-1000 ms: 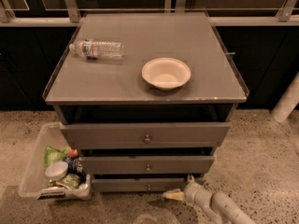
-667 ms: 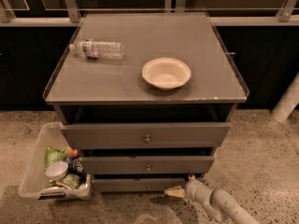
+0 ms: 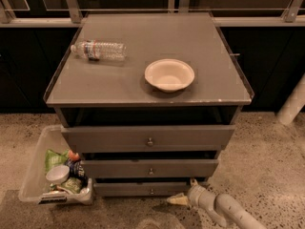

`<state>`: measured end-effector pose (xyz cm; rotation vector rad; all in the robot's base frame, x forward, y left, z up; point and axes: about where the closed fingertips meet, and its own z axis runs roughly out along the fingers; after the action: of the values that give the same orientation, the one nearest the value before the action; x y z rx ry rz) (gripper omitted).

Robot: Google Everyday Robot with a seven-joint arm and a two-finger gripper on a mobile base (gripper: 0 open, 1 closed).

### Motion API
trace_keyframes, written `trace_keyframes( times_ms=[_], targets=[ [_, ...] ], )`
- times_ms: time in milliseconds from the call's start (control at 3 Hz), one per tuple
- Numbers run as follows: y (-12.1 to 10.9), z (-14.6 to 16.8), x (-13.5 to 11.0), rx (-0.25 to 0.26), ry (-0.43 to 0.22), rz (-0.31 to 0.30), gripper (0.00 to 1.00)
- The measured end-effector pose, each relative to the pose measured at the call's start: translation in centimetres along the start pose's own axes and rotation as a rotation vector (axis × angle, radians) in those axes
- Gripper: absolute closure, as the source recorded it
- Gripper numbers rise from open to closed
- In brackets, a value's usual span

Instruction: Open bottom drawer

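The bottom drawer (image 3: 128, 189) is the narrowest grey front of three, low in the cabinet, with a tiny round knob at its centre. Its front sits slightly behind the middle drawer's front. My gripper (image 3: 184, 191) is low on the floor side, just right of the knob, at the right end of that drawer front. Its fingers are spread: one cream fingertip (image 3: 174, 200) points left below the drawer front, the other (image 3: 193, 181) points up at the drawer's right end. It holds nothing.
The middle drawer (image 3: 119, 168) and top drawer (image 3: 109, 138) stand above. On the cabinet top (image 3: 119, 87) are a white bowl (image 3: 169, 74) and a lying water bottle (image 3: 99, 50). A clear bin (image 3: 35, 171) of snacks stands on the floor at the left.
Almost nothing differs. The gripper has stayed by the right end of the bottom drawer front, and the drawers have not moved.
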<state>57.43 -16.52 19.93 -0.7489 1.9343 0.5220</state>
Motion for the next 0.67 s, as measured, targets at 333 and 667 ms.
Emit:
trace_keyframes(
  times_ms=[333,667],
  targets=[
    [2.7,-0.8,0.9,-0.083,0.041,-0.054,0.0],
    [4.8,-1.6,2.0,-0.157,0.077,-0.078,0.0]
  ],
)
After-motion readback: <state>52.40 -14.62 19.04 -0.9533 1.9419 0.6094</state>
